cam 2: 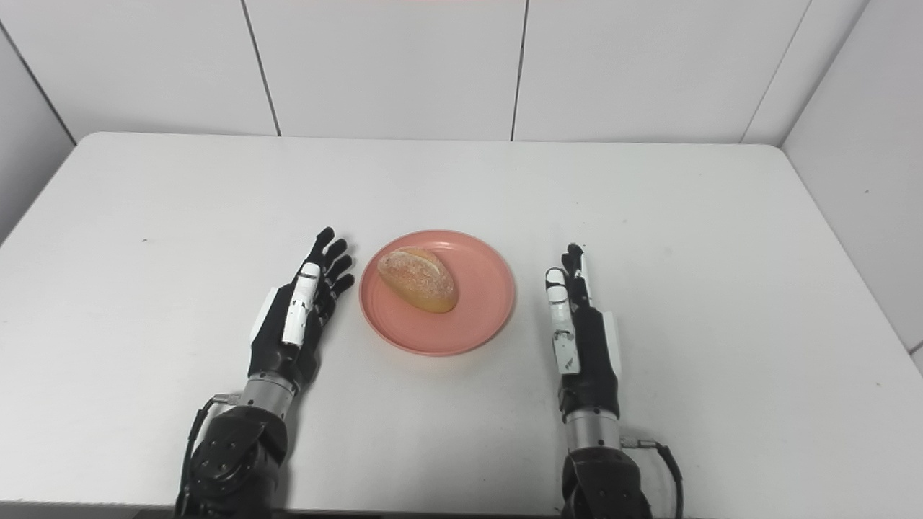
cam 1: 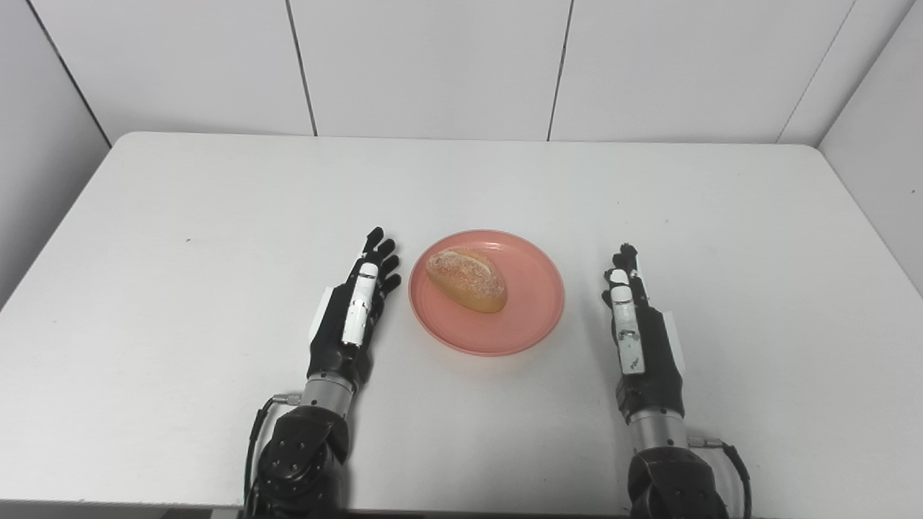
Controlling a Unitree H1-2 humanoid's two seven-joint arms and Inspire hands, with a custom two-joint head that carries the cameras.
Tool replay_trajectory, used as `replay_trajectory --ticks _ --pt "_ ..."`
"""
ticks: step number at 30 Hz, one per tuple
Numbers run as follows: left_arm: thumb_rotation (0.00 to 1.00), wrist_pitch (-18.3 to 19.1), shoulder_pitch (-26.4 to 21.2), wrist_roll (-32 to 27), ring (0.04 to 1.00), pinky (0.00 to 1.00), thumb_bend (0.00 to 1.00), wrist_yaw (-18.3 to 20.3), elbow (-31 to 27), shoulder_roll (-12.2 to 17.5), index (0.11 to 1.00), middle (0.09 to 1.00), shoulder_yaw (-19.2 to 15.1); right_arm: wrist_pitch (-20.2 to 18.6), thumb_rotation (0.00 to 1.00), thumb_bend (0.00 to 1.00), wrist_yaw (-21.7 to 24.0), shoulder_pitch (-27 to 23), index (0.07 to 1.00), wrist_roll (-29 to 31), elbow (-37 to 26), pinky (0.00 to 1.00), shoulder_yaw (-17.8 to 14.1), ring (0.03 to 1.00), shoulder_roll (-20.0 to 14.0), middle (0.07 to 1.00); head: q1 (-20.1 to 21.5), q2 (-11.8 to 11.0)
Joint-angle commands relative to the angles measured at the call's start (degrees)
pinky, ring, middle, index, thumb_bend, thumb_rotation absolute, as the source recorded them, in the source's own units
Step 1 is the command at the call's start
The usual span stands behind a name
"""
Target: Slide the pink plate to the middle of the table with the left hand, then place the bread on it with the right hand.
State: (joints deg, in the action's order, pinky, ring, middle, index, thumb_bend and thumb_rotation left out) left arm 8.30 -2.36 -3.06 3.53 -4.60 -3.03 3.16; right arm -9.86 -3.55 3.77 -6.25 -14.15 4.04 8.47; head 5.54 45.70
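Both hands rest open and empty: left hand (cam 1: 357, 306) just beside the pink plate (cam 1: 530, 317), right hand (cam 1: 634, 324) a little apart, perhaps touching the tabletop (cam 1: 180, 288). Bread (cam 1: 466, 279) lies on the plate, toward the plate's left rear.

plate: pink plate (cam 2: 472, 328) seen near middle of white table (cam 2: 649, 202), flat on the surface
bread: bread (cam 2: 417, 289) is laid on the plate's left-rear part, long axis slanted
L hand: left hand (cam 2: 297, 317) is held edge-on just left of plate, fingers straight & spread, nothing gripped
R hand: right hand (cam 2: 577, 324) is held edge-on right of plate, a gap between, fingers straight, empty
backdrop: white wall panels (cam 2: 389, 65) are seen behind table
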Motion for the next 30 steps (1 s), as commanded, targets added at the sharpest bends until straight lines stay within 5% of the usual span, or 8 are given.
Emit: replay_trajectory --ticks 1,30 --pt "1.0 0.07 -0.44 0.33 0.956 0.96 0.38 0.15 -0.66 0.05 0.966 0.966 0.33 -0.2 1.0 0.26 -0.03 -1.12 1.0 0.53 -0.87 0.98 0.25 0.986 0.64 0.999 0.0 0.01" --pt "1.0 1.0 -1.14 -0.01 0.962 0.98 0.35 0.3 -0.31 0.25 0.97 0.97 0.91 -1.28 1.0 0.27 0.04 -1.02 0.996 1.44 -0.71 0.97 0.18 0.984 -0.16 0.996 -1.42 0.36"
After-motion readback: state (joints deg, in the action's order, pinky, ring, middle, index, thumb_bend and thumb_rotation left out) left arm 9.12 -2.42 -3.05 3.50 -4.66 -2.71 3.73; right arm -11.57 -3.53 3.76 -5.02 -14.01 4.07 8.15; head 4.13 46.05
